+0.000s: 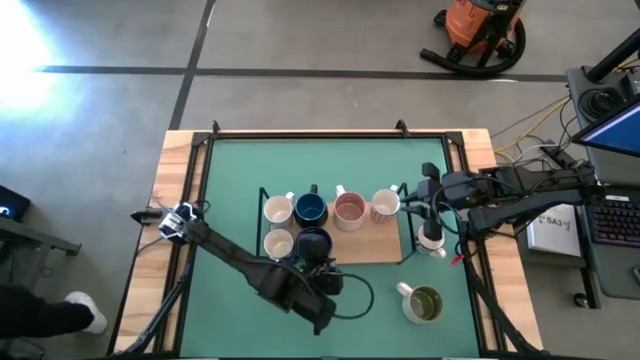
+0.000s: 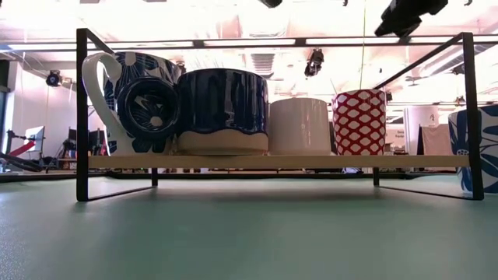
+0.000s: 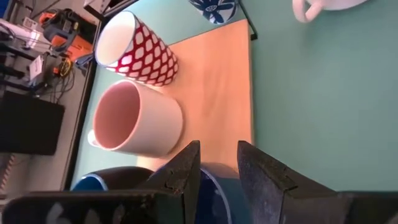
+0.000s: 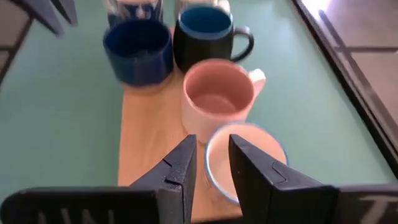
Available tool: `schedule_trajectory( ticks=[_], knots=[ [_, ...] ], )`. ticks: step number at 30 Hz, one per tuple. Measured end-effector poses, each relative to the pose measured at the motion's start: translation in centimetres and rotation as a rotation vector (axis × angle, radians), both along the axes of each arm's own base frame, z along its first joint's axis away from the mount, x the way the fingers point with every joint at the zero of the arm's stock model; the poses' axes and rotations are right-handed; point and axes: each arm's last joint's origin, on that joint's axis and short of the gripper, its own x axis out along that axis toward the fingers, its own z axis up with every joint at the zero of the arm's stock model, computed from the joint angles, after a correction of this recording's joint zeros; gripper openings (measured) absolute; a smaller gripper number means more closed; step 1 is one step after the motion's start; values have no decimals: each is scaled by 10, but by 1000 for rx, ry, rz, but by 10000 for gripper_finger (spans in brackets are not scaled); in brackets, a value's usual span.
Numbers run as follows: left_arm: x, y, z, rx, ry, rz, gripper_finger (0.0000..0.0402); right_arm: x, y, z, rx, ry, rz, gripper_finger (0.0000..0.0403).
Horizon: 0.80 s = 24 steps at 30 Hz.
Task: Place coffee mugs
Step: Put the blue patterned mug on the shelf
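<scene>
Your left tool (image 1: 318, 268) moves above the navy mug at the board's (image 1: 375, 245) 6 o'clock edge. Your right tool (image 4: 212, 163) moves above the patterned mug at 3 o'clock. Green worktop (image 1: 230, 180) around lies open; the olive mug (image 1: 423, 303) stands apart.

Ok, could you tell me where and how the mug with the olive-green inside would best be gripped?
Probably by its wall at the rim, coming straight down from above. The olive-green mug stands upright, mouth open, alone on the green mat, so the rim is free. Pinch the side away from its handle.
</scene>
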Motion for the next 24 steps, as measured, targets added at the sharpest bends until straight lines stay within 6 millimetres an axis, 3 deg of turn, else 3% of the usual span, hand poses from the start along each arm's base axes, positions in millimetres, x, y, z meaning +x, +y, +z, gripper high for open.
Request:
schedule_trajectory(
  ticks=[7,15,24],
  knots=[
    [-10,15,6,39,48,-42,89,9,1,7,5,-92,3,77],
    [-54,39,13,18,106,-50,89,17,2,0,147,-56,-99,84],
    [-104,56,31,-139,-139,-64,89,40,7,-14,227,21,-65,76]
  ],
)
